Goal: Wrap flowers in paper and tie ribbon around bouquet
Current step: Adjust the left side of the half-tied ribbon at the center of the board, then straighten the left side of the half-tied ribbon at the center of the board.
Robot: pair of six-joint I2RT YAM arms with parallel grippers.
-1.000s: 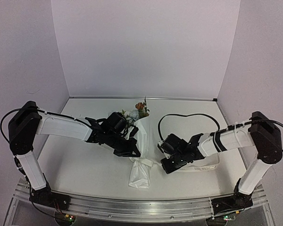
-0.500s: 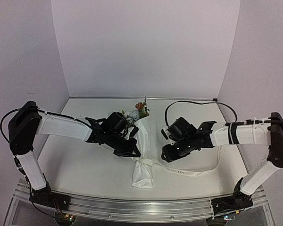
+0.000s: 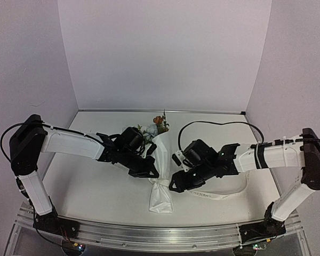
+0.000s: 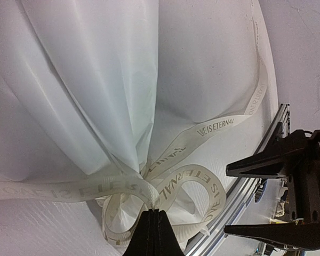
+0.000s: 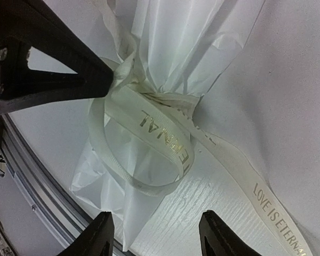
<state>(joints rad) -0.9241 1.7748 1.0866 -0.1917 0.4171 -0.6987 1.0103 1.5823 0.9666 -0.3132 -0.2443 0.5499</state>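
Observation:
The flowers [image 3: 158, 126] stick out of the far end of a cone of white paper [image 3: 161, 160] lying mid-table. The cream ribbon [image 3: 217, 195] is tied round the cone's narrow neck, and its tail trails right across the table. My left gripper [image 3: 151, 173] is shut on the ribbon [image 4: 192, 178] right at the knot, beside a lettered loop. My right gripper [image 3: 174, 186] hovers just right of the knot, open. Its fingertips [image 5: 102, 234] straddle bare table below the ribbon loop [image 5: 162, 136] and hold nothing. The flowers are hidden in both wrist views.
A metal rail [image 3: 160, 233] runs along the table's near edge, close to the cone's bottom end [image 3: 160, 201]. A black cable [image 3: 213, 125] arcs behind the right arm. White walls enclose the table at the back and sides.
My right gripper has opened and let go of the ribbon. It rose, then moved left toward the knot. The ribbon tail now lies slack on the table. The left arm has not moved.

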